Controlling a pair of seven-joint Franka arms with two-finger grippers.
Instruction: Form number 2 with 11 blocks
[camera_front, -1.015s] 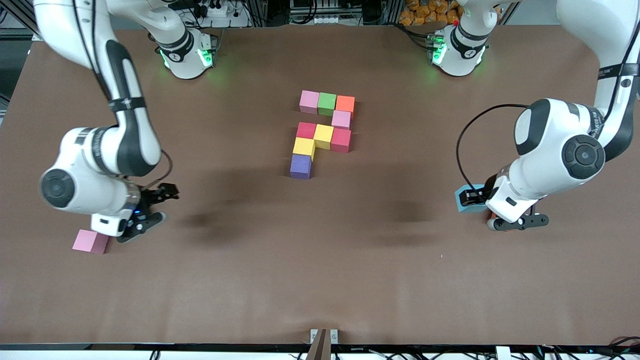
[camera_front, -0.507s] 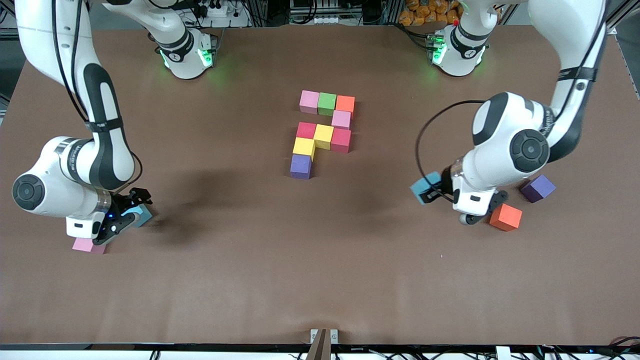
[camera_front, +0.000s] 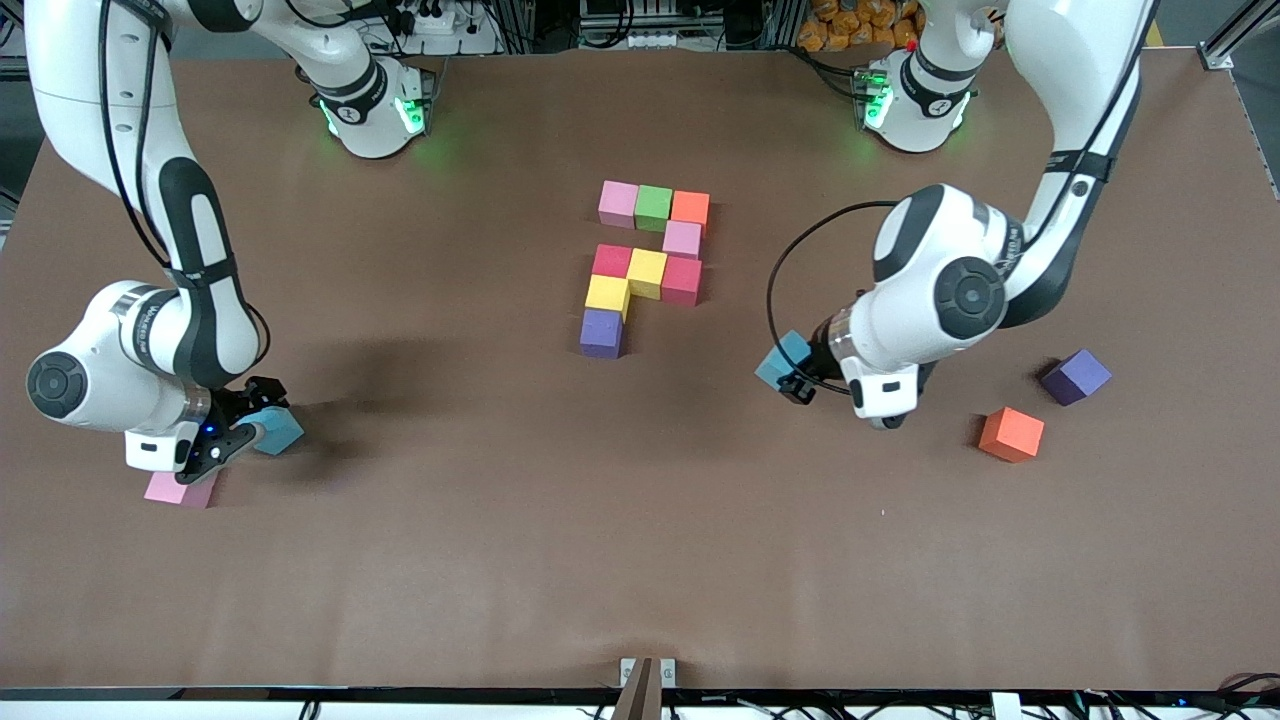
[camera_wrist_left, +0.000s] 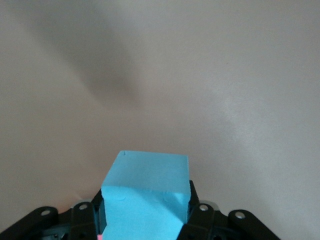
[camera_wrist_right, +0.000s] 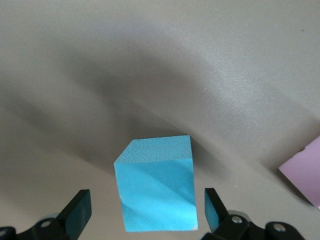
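Note:
Nine blocks lie together mid-table as part of the number 2 (camera_front: 646, 262): a pink, green and orange row, a pink one, a red-yellow-red row, then yellow and purple (camera_front: 601, 333). My left gripper (camera_front: 792, 374) (camera_wrist_left: 145, 216) is shut on a sky-blue block (camera_front: 781, 357) (camera_wrist_left: 146, 197), over bare table beside the purple one, toward the left arm's end. My right gripper (camera_front: 248, 420) (camera_wrist_right: 147, 209) stands open around a second sky-blue block (camera_front: 279, 430) (camera_wrist_right: 156, 184) on the table, with a gap at each finger.
A loose pink block (camera_front: 178, 490) (camera_wrist_right: 306, 170) lies beside the right gripper, nearer the front camera. A loose orange block (camera_front: 1011, 434) and a purple block (camera_front: 1075, 377) lie toward the left arm's end of the brown table (camera_front: 640, 520).
My left arm has carried its sky-blue block from near the loose orange and purple blocks toward the digit. My right gripper has shifted toward the right arm's end and now straddles the other sky-blue block.

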